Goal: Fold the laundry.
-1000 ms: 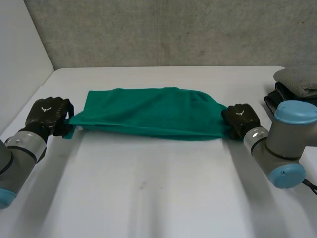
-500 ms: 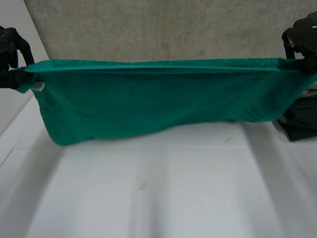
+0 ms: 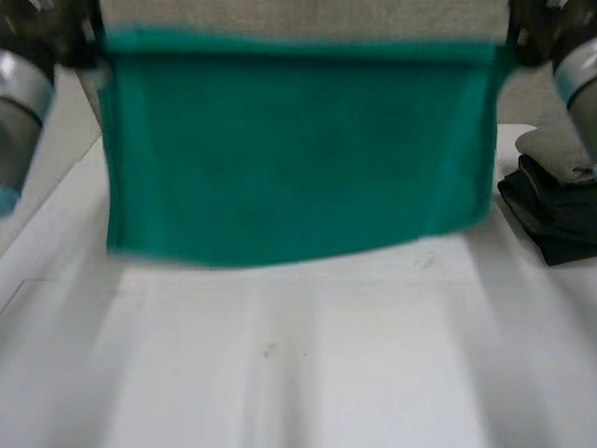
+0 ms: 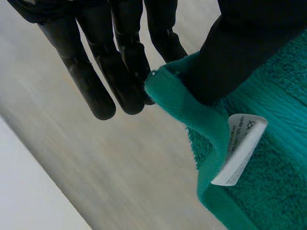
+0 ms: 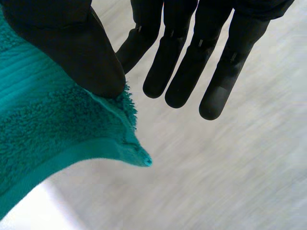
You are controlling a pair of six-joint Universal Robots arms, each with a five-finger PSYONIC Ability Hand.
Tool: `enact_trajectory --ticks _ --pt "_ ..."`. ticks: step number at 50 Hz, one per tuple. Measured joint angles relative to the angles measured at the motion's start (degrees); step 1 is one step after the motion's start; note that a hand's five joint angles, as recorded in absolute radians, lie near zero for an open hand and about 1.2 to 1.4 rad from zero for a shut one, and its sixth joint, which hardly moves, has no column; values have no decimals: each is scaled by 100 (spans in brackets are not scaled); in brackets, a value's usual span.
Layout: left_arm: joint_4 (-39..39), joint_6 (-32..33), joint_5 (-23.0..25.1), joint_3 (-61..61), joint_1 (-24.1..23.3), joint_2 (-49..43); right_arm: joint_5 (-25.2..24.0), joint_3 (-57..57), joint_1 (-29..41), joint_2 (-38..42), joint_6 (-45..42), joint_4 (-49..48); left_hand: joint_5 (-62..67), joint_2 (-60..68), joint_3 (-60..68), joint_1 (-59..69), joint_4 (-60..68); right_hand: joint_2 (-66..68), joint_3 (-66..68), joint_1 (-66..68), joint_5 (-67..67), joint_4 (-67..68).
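White bench, as you see it from the head view. At its edge on the robot's right side, a pile of dark folded garments lies directly on the surface, and a grey folded cloth rests on top of that pile. A small dark speck marks the bare middle, well apart from the pile.
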Motion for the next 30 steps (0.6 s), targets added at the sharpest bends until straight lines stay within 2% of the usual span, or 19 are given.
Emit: enact_trajectory --ticks 3,8,18,30 --pt "682 -409 -137 149 4 158 -23 26 -19 -164 308 -811 0 0 0 0 0 0 0 0 0 0" --pt "819 -791 -231 95 61 284 -192 274 -49 -388 519 -1317 0 0 0 0 0 0 0 0 40 0" --pt "252 -845 -7 -1077 170 200 -455 1114 -59 -321 336 -884 0 0 0 0 0 0 0 0 43 0" --pt "423 -349 270 -2851 144 -364 -502 2236 17 468 -541 -141 55 0 0 28 1 0 1 0 70 1"
